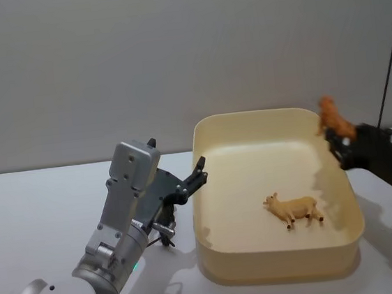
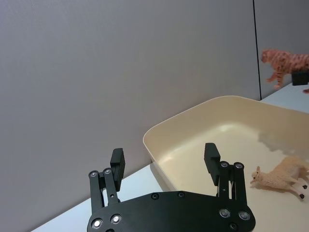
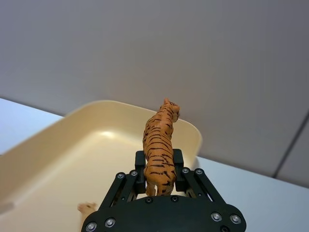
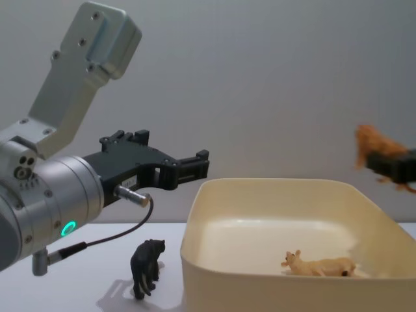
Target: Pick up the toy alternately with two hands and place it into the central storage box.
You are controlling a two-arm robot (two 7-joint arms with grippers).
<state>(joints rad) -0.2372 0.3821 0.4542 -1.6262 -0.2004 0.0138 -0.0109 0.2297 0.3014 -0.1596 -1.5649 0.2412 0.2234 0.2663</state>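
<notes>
Where the silver left arm [image 1: 120, 225] enters the head view from 7 o'clock, its green ring light is lit and the left gripper [image 2: 164, 159] hangs in the air at 9 o'clock of the box [image 1: 278, 263]. Its fingers [image 2: 117, 163] stand wide apart and hold nothing. They point toward the far wall of the room without touching the box.

A black animal figure [image 4: 146, 265] stands upright on the white worktop [image 1: 34, 206], below the left gripper and just beside the left wall of the box.

The cream-yellow box sits on the worktop at the middle of the scene. A tan animal figure [image 1: 295, 209] rests on the box floor at about 4 o'clock from the centre. It lies on its side.

The right gripper [image 1: 339, 142] is at 2 o'clock of the box, by the far right corner. Its fingers [image 3: 140, 164] are closed on the hind part of an orange striped tiger figure [image 3: 159, 140]. The tiger is upright, with its head toward the far wall of the room. In the chest view it is held in the air above rim level.
</notes>
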